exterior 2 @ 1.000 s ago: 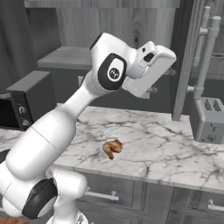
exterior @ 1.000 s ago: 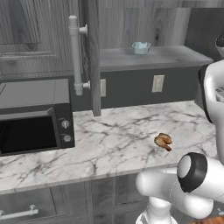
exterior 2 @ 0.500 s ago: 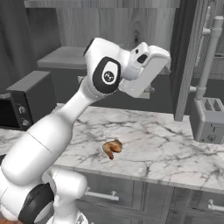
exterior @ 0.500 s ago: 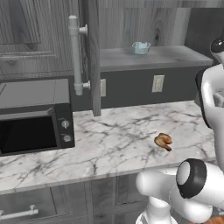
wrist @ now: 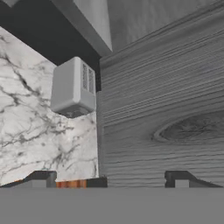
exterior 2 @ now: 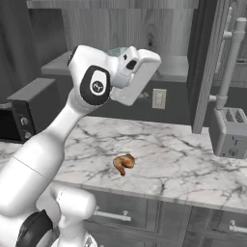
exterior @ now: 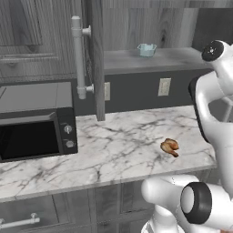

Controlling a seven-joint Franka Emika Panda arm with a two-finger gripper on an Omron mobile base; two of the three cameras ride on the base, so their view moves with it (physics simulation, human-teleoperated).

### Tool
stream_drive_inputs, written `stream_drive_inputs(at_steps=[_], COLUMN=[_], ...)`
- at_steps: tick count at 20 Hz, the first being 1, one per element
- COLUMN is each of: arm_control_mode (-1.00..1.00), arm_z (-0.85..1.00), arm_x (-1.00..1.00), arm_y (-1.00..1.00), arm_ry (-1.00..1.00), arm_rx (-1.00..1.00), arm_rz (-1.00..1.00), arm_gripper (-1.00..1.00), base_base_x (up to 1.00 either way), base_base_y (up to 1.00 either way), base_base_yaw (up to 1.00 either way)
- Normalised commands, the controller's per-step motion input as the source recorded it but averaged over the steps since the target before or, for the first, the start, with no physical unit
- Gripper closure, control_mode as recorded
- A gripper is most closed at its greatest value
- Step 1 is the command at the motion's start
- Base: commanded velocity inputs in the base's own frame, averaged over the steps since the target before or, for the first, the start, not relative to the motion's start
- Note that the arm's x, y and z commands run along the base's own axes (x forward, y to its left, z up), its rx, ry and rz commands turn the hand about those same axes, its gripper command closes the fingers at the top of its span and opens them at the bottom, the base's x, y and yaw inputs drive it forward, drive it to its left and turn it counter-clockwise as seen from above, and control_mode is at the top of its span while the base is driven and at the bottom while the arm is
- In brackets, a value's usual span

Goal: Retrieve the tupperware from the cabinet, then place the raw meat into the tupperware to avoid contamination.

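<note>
The pale teal tupperware (exterior: 146,49) stands on the grey shelf inside the open cabinet (exterior: 150,61). In the right base view its rim (exterior 2: 118,49) peeks out behind my arm. The raw meat (exterior: 170,146) lies on the marble counter, also seen in the right base view (exterior 2: 124,163). My hand (exterior 2: 138,77) is raised in front of the shelf, well above the meat. In the hand view my gripper (wrist: 109,179) is open, fingertips (wrist: 41,178) wide apart with nothing between them, facing the wood-grain cabinet door (wrist: 166,122).
The left cabinet door (exterior: 95,59) stands open with its long silver handle (exterior: 78,57). A black microwave (exterior: 36,132) sits at the counter's left. A grey toaster (exterior 2: 231,132) stands at the right under the other open door (exterior 2: 207,62).
My arm and hand have swung leftward in the right base view, closer to the front of the shelf. The gripper stays open. Tupperware and meat have not moved.
</note>
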Motion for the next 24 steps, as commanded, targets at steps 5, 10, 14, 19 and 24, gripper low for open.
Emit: stream_drive_inputs(at_steps=[5, 10, 14, 19, 24], arm_control_mode=[-1.0, -1.0, -1.0, -1.0, -1.0], arm_z=[0.15, 0.16, 0.01, 0.0, 0.0], arm_x=[0.36, 0.39, 0.12, 0.01, 0.1], arm_y=[0.58, 0.34, -0.18, -0.28, -0.13], arm_ry=[-0.02, -0.01, -0.02, 0.02, 0.05], arm_rx=[0.0, 0.01, 0.1, 0.08, 0.09], arm_rz=[0.23, 0.25, 0.1, 0.05, 0.2], arm_gripper=[-1.0, -1.0, -1.0, -1.0, -1.0], base_base_x=[0.0, 0.0, 0.0, 0.0, 0.0], base_base_y=[0.0, 0.0, 0.0, 0.0, 0.0], base_base_yaw=[0.0, 0.0, 0.0, 0.0, 0.0])
